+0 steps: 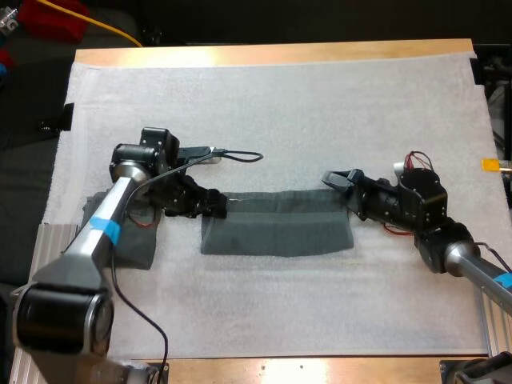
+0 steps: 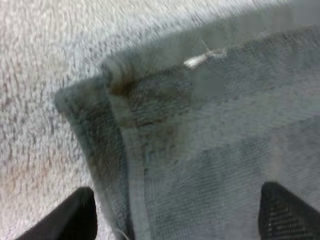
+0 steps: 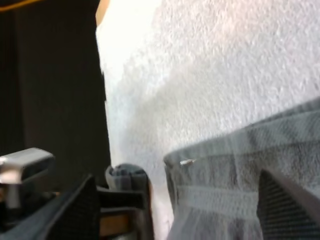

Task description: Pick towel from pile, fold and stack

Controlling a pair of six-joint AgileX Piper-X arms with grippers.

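Currently the towel (image 1: 276,226) is laid out as a folded strip on the mat (image 1: 280,104), stretched between the two pincers. The left pincer (image 1: 214,206) is held wide over the strip's end corner, fingers (image 2: 75,217) astride it and not yet pressed on the cloth. The right pincer (image 1: 336,181) is likewise spread wide at the opposite end, the hem lying between its fingers (image 3: 287,210). A second towel (image 1: 138,244) is seen behind the left pincer, under its arm. Next fold judged in hand: both layers should be pinched at matching corners, close to the hem, then lifted together so edges line up.
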